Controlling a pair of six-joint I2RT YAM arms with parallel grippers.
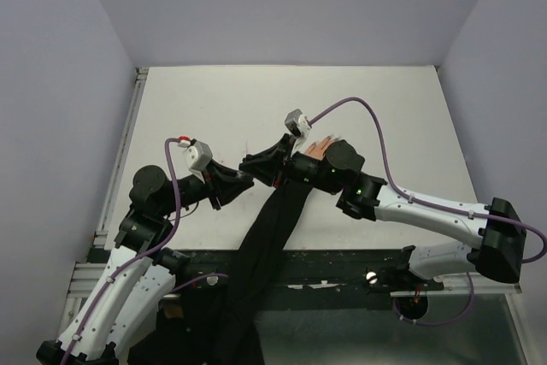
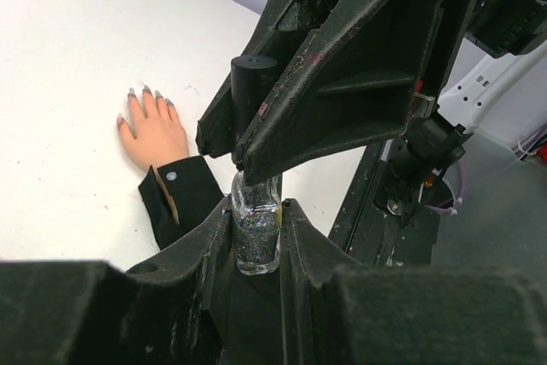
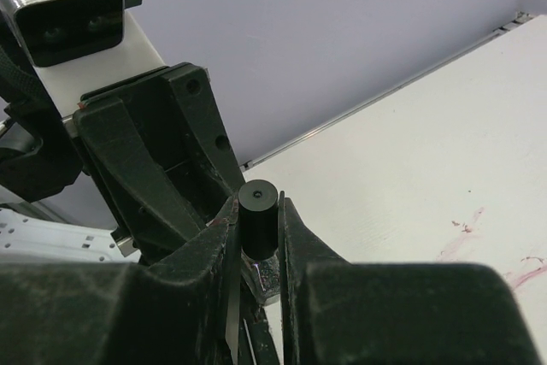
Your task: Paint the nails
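Left hand (image 2: pixel 256 209) clamped on glitter polish bottle (image 2: pixel 256 244), right hand (image 3: pixel 256 204) pinching its black cap (image 3: pixel 257 218), greyish-purple nails (image 2: pixel 142 94) on peach fake hand (image 2: pixel 156 136) lying mid-way across the desk (image 2: pixel 68 57), black sleeve (image 1: pixel 278 220) trailing over near edge

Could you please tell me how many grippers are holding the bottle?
2. The left gripper clamps the bottle by its glass body; the right gripper clamps its black cap above.

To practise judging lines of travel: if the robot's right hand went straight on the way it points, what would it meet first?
Likely the left hand, facing it just beyond the black cap it grips; depth is unclear.
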